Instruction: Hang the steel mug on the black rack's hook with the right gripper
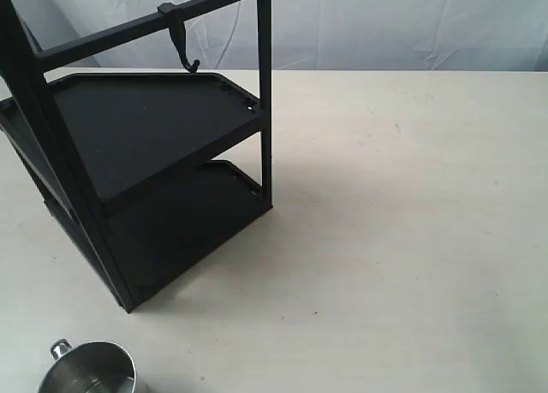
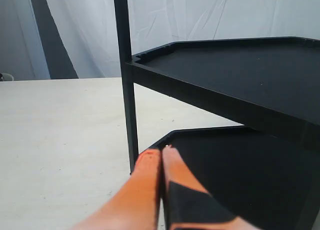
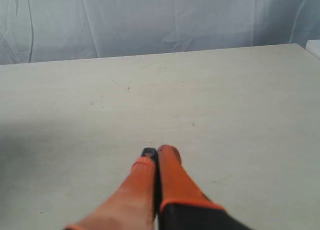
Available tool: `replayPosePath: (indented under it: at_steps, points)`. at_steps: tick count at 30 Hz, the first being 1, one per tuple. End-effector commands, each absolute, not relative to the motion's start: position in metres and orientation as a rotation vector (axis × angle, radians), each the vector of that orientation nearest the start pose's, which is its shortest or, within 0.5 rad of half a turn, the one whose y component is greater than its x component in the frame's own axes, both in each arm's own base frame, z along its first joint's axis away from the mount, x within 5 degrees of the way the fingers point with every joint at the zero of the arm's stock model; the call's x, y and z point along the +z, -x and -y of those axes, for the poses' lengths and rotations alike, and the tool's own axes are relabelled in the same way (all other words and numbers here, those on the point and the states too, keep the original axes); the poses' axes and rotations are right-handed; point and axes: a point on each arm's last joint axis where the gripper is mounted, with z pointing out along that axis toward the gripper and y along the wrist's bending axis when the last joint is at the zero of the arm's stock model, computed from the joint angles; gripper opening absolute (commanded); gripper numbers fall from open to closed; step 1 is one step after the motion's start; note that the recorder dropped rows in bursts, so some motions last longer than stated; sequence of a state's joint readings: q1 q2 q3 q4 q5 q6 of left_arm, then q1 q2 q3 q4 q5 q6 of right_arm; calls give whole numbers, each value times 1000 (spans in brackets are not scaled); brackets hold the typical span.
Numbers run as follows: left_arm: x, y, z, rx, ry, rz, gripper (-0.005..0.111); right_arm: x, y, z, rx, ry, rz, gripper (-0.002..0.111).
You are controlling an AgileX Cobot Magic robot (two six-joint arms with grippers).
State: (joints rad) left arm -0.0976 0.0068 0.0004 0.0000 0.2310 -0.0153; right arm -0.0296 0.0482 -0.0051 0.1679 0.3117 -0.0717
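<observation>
The worktop (image 1: 402, 239) carries the rack (image 1: 145, 153) at the exterior view's left, hook (image 1: 180, 42) on its top bar. Only that view shows the mug (image 1: 90, 372), upright near the rack's foot. The left claw (image 2: 161, 157), closed and empty, sits beside the lower shelf; the right claw (image 3: 157, 157), closed and empty, is over bare worktop.

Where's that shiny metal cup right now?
In the exterior view the steel mug sits on the table at the bottom left corner, partly cut off, in front of the black rack. No gripper is holding it.
</observation>
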Motion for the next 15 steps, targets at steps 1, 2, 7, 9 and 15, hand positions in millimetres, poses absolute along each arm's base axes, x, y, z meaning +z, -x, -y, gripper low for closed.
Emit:
replayPosePath:
  at_steps: [1,2,7,9,15]
  points:
    - [193,-55,6,-101,-63,-1704,2,190,-59,-1,74,-82,-1759,-1]
    - [193,-55,6,-101,-63,-1704,2,197,-60,-2,161,-170,-1677,-1]
    - [193,-55,6,-101,-63,-1704,2,213,-60,6,809,-860,-1296,-1]
    - [193,-55,6,-101,-63,-1704,2,214,-60,7,817,-875,-1282,-1]
    - [193,-55,6,-101,-63,-1706,2,244,-58,0,769,-712,-1329,-1]
